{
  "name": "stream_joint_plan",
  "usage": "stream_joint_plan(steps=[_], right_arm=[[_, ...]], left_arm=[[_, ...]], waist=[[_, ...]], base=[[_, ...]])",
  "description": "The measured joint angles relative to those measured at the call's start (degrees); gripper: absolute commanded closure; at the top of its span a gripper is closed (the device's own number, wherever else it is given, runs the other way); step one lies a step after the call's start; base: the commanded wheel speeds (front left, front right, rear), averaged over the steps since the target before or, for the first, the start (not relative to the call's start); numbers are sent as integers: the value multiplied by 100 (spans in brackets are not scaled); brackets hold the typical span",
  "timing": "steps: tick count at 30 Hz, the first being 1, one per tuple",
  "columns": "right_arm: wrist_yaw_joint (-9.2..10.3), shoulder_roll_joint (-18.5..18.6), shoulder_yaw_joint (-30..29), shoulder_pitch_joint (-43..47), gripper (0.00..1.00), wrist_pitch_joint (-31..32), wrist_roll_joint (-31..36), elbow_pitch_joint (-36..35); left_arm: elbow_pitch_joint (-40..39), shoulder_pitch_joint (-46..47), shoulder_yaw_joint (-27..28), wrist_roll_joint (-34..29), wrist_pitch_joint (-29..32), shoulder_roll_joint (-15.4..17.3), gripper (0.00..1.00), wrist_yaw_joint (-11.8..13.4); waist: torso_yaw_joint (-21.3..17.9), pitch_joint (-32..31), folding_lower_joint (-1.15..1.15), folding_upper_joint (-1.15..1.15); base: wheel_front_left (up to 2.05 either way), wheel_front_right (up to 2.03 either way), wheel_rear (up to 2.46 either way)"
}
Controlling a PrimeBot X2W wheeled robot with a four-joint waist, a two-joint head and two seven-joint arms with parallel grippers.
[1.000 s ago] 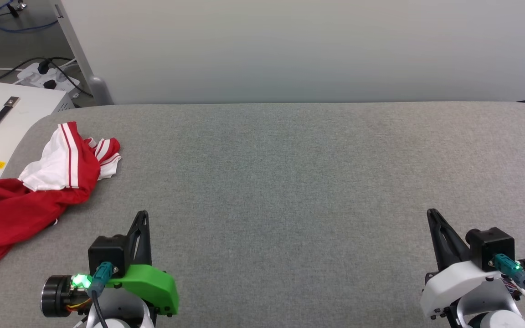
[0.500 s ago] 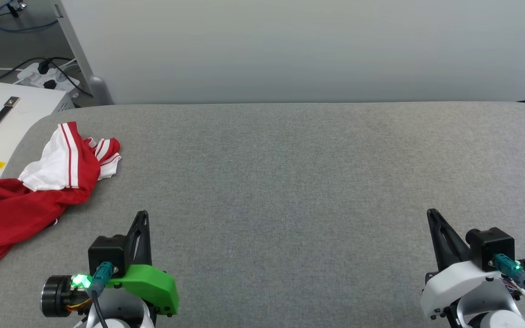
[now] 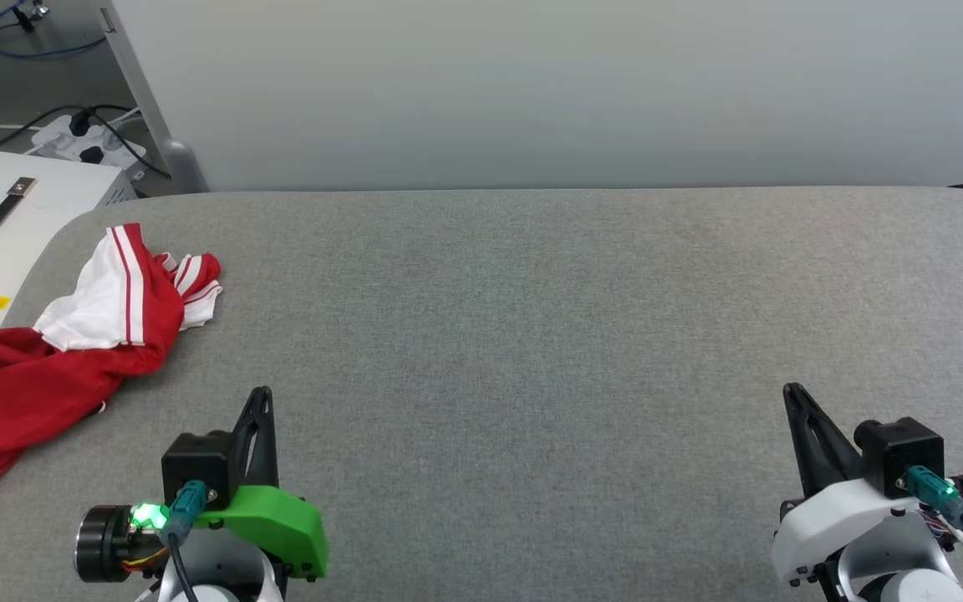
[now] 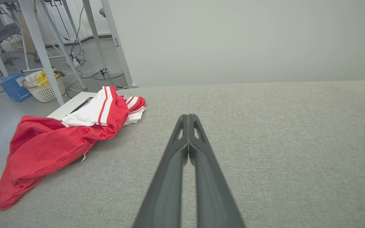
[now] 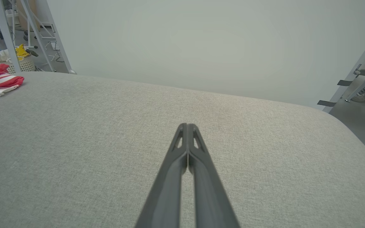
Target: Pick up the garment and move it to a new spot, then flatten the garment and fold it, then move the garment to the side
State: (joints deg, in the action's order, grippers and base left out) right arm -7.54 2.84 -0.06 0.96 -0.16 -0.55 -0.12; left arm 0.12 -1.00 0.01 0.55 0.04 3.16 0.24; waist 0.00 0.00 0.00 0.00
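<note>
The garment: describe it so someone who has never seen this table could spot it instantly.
Find the wide grey fabric-covered table and go to its left edge, next to the white box. The garment lies crumpled there. It is bright red with white, red-striped sleeves, unlike the plain grey and white around it.

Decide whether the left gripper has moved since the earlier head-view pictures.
No. The left gripper sits at the same spot against the garment and the far edge of the table.
</note>
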Motion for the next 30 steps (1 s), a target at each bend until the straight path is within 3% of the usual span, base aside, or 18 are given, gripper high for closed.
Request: stream_joint_plan(steps=[1,30], right_arm=[[0,0,0,2,0,0,-2,0],[0,-3,-91,5,0,-227,-275,-133]], left_arm=[[1,-2,1,1,0,0,0,0],[-62,-7,-29,101,-248,2,0,110]], waist=[[0,0,0,0],[6,24,0,0]], base=[[0,0,0],[0,0,0]])
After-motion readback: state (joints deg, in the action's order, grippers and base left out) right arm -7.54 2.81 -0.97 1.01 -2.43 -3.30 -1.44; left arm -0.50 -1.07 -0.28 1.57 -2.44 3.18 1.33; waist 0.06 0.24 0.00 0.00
